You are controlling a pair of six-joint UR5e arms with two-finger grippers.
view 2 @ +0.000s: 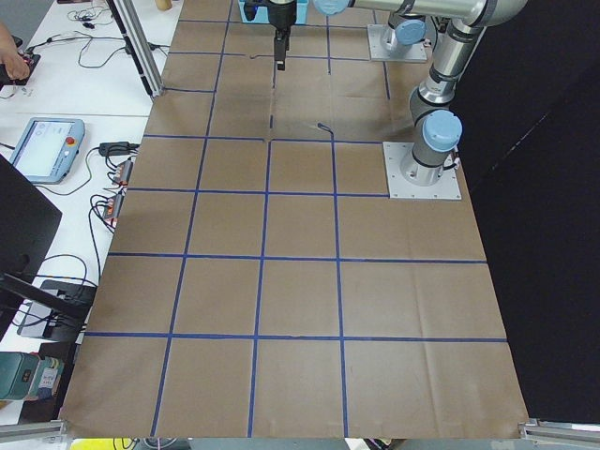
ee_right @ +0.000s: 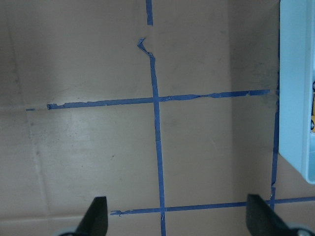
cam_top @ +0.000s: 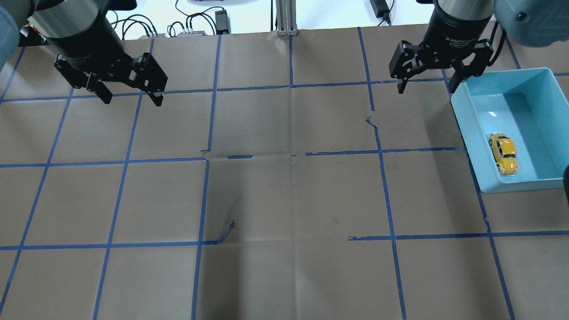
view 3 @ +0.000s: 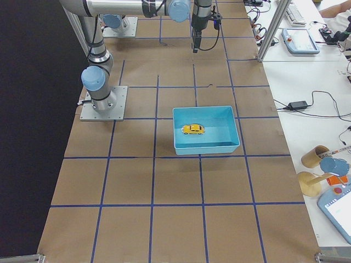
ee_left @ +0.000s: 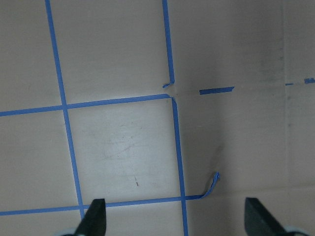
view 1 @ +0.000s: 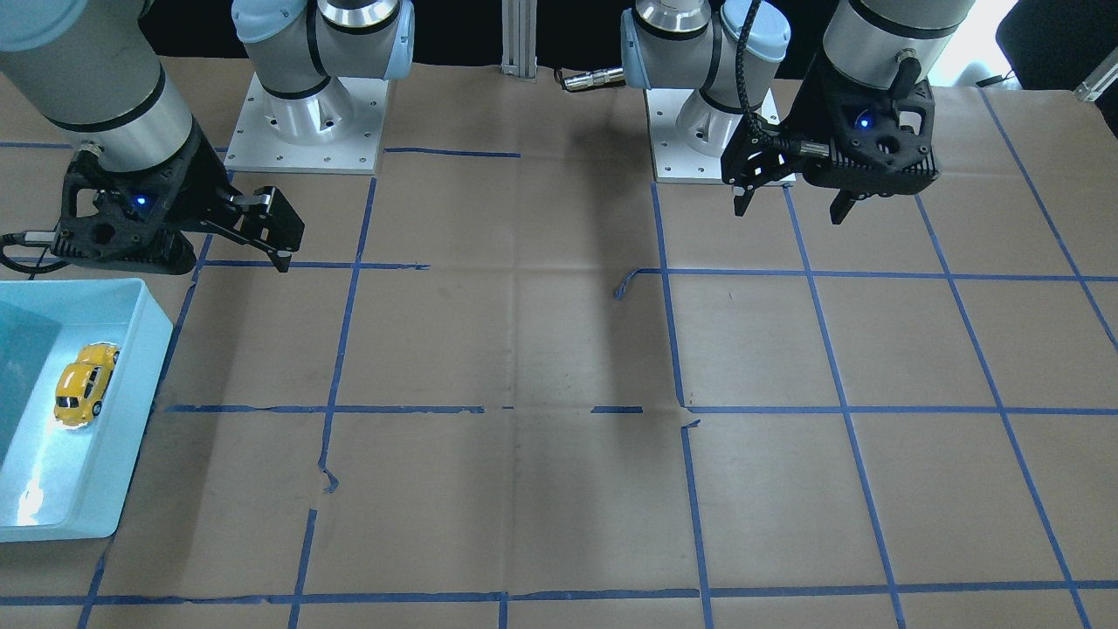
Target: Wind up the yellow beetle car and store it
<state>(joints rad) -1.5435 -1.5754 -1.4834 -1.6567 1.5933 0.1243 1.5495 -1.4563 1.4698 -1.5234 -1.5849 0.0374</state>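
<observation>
My right gripper [cam_top: 426,89] hangs raised over the table with its jaws spread wide and nothing between them. It sits off the side of the light blue bin [cam_top: 533,142] that faces the table's middle. In its wrist view the two black fingertips [ee_right: 97,216] stand far apart at the lower corners, and the bin's pale wall runs down the right edge.

My left gripper [cam_top: 132,100] is also spread wide and empty. It hovers well apart from the bin, across the table from it.

The yellow beetle car [cam_top: 503,153] lies inside the bin on its wheels, close to the wall nearest the robot's bases and touched by neither gripper. Beyond the bin's walls I see the brown paper table cover [cam_top: 289,200], crossed by a grid of blue tape [cam_top: 385,195] that is torn and lifted in spots.
</observation>
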